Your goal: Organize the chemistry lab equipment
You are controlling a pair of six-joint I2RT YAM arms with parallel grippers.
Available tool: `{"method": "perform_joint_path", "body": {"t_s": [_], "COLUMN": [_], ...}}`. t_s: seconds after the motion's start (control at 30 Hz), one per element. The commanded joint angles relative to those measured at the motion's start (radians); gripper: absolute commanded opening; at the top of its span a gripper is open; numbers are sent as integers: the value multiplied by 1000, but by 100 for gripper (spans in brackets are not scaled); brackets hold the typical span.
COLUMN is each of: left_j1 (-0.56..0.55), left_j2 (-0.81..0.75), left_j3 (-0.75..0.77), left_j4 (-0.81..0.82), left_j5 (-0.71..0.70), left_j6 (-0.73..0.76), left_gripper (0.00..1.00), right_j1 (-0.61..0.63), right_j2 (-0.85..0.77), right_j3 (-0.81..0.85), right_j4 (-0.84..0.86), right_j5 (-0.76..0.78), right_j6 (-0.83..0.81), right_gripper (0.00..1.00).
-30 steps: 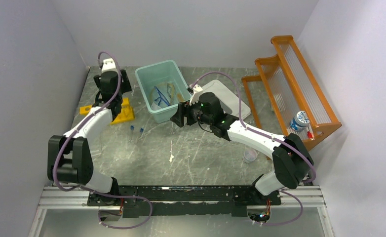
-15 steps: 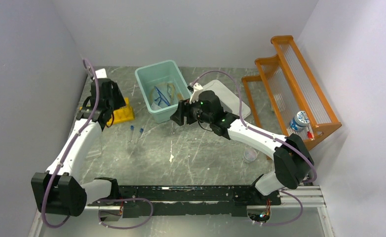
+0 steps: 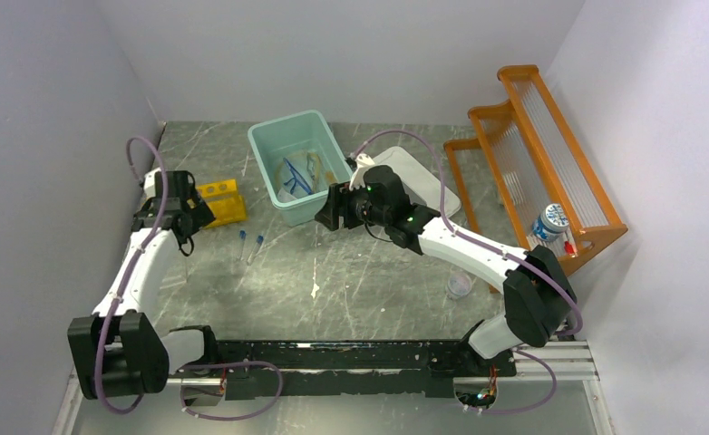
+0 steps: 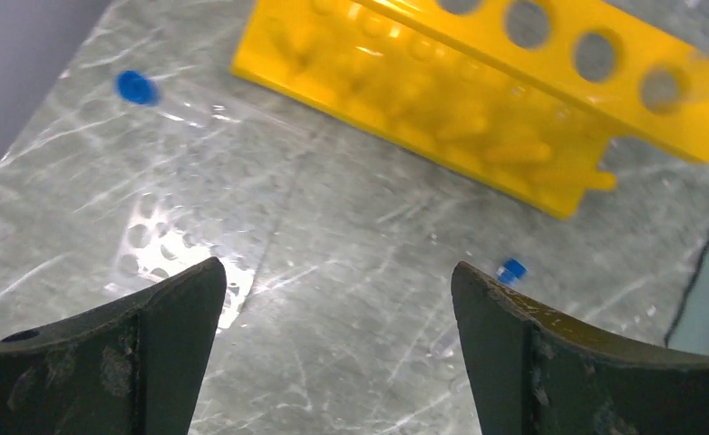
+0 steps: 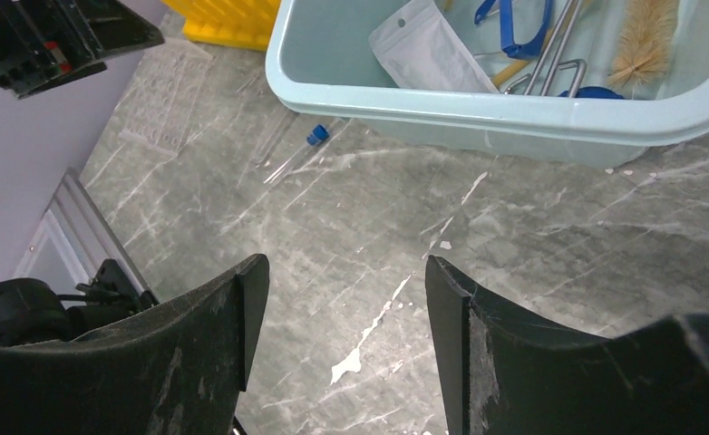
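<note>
With our left tool (image 4: pixel 337 272) wide and empty, we judge the rack (image 4: pixel 478 109) ahead light, stiff and slick; we'd pinch its top plate.

The grey marble table (image 3: pixel 360 272) carries a yellow tube rack (image 3: pixel 220 201), teal bin (image 3: pixel 296 213), test tubes (image 3: pixel 240 243), clear cup (image 3: pixel 460 285).

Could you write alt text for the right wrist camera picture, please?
The right gripper, jaws open and empty, hangs above a grey marbled table. Beyond it stands a pale blue bin holding a white pouch, silver forceps and a tan brush; a blue-capped test tube lies beside it.
</note>
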Motion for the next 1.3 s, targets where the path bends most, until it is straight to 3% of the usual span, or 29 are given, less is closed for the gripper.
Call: {"method": "perform_joint_path", "body": {"t_s": [0.0,0.17,0.27,0.37,0.5,0.57,0.97,1.27], "left_j1": [72,156,251,314,358,384,573,575], "left_j2": [-54,-117,-143,-163,-187,-186,25,130], "left_j3": [-16,-47,-63,-81,-91,-93,-157,-146], "left_j4": [0,-28,-54,-84,-128,-137,20,85], "left_j5": [-30,-43,62,93,-2,-33,-16,-52], "left_j6": [-10,3,-6,-19,-86,-128,-255,-351], "left_gripper": [98,98,95,82,52,44,36,46], "right_j1": [0,0,0,-2,-1,-1,-2,-2], "right_j2": [-2,-10,-22,-36,-52,-53,-51,-40], "right_j3": [37,13,2,-7,-16,-17,-8,-24], "right_j4": [-25,-2,5,5,1,-3,-18,-15], "right_j5": [32,41,38,42,53,57,54,66], "right_j6": [-13,-7,-5,-3,-12,-16,-24,-32], "right_gripper": [67,67,67,67,67,67,67,68]}}
